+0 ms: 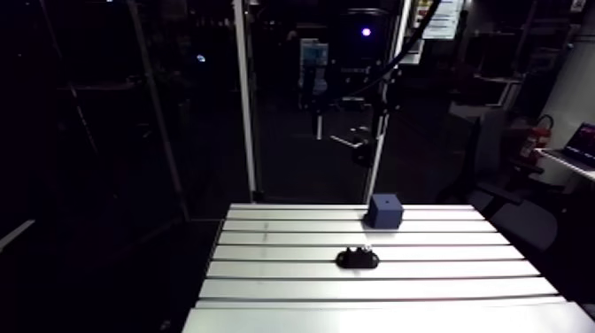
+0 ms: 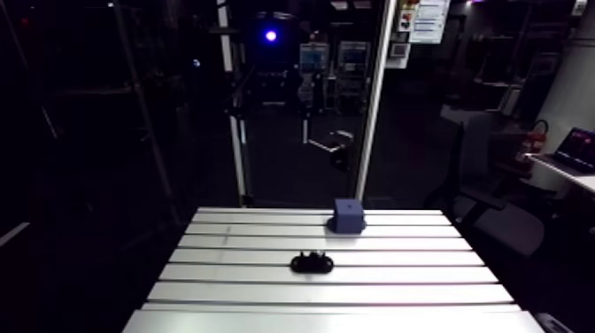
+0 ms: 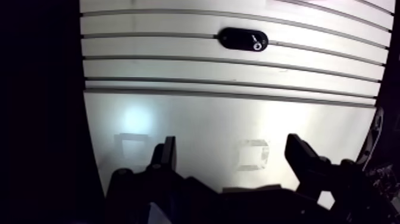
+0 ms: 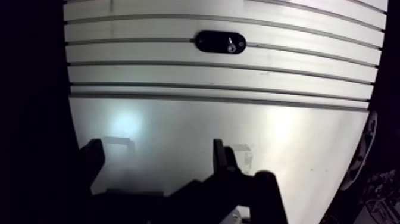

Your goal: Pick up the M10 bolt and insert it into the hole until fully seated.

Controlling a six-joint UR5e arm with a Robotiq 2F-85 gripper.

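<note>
Blk oval part (image 3: pixel 243 39) ahead of spread claw (image 3: pixel 232 144)

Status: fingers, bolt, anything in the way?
Gripper open, empty, over bare table. Black oval piece ahead of it, untouched; bolt too small to make out. Blue block stands apart; nothing between gripper and piece.

Item: Robotiq two-finger gripper (image 3: pixel 233 158), seen in the wrist view. It is pointing down and slightly forward, and its jaws are standing wide apart and clamping nothing. The fingers (image 3: pixel 299 156) are rising dark from the shadowed gripper body with their tips sitting level with one another. One is showing a narrow lit edge and the other is showing a broader face. Both tips are hanging free in the air. In the arm view the arm is showing too dimly for its pose to be read.
</note>
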